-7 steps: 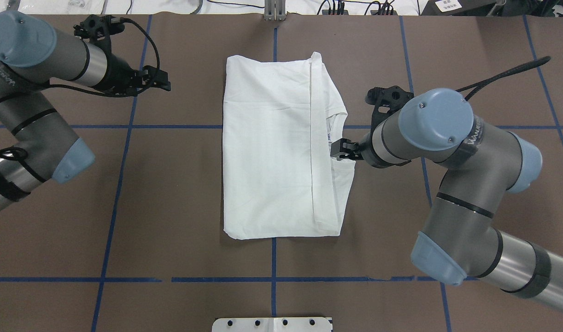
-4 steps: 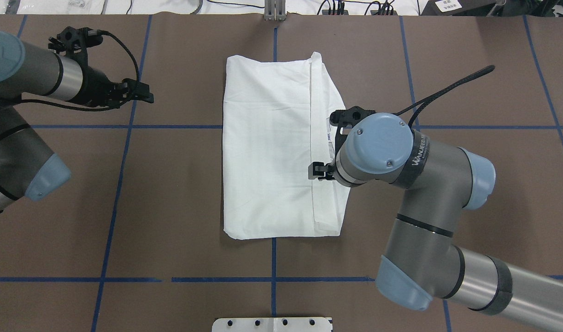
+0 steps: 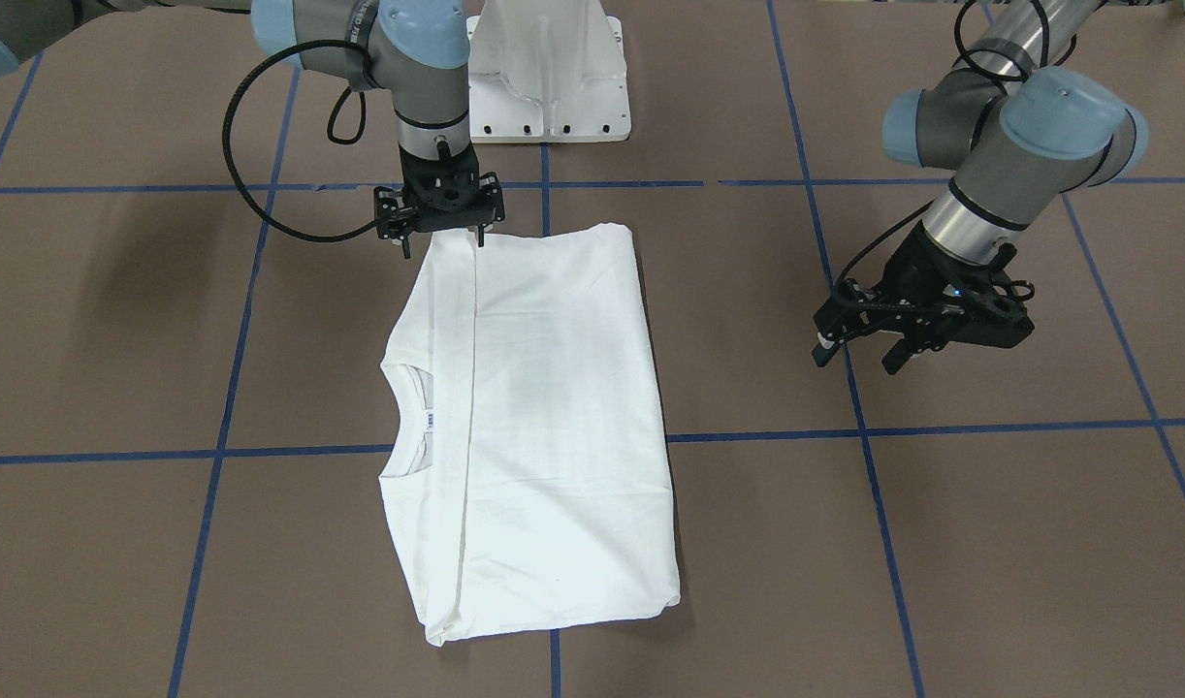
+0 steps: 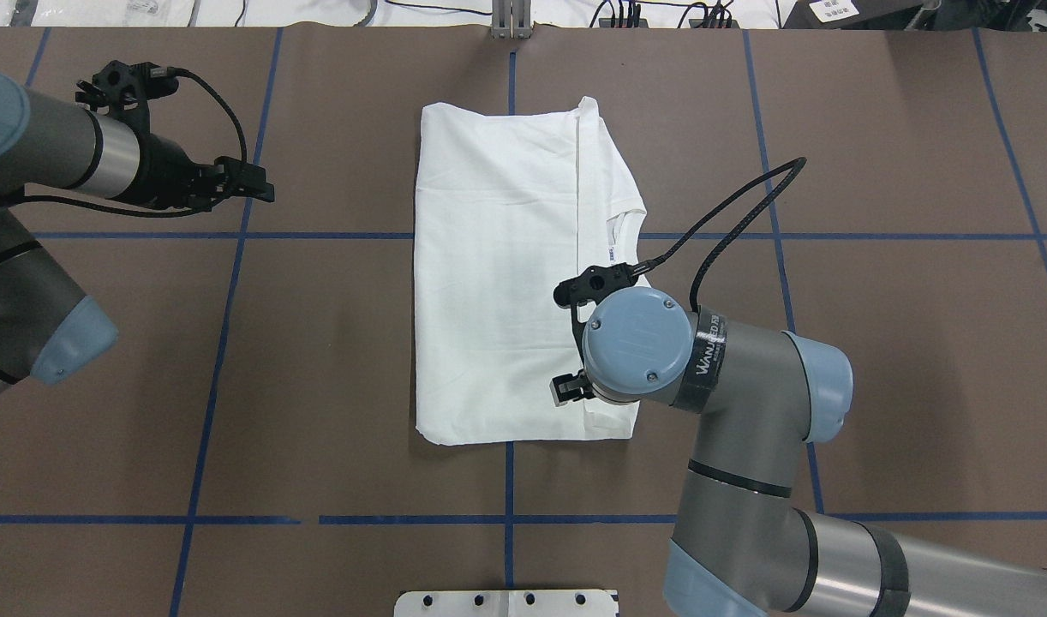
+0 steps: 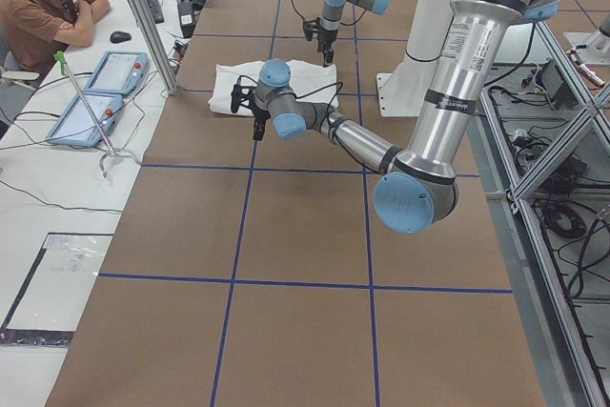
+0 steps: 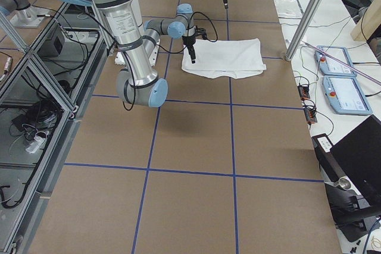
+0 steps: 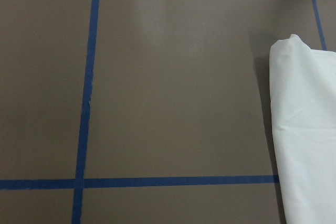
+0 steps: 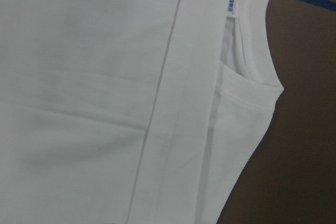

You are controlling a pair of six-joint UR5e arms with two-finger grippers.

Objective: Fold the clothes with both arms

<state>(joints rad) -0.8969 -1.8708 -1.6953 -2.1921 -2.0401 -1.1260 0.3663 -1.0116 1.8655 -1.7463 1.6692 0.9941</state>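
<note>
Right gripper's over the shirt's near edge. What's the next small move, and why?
Probably lower the right gripper straight down and pinch the shirt edge beneath it: its jaws look open, and it hangs over the near edge by the fold seam. The left gripper is well off the cloth.

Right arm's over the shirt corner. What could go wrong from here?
The right end effector hangs open over a layered corner of the shirt; it may pinch only the top layer and undo the fold. The left end effector is off the cloth, so a one-sided lift could skew it.
</note>
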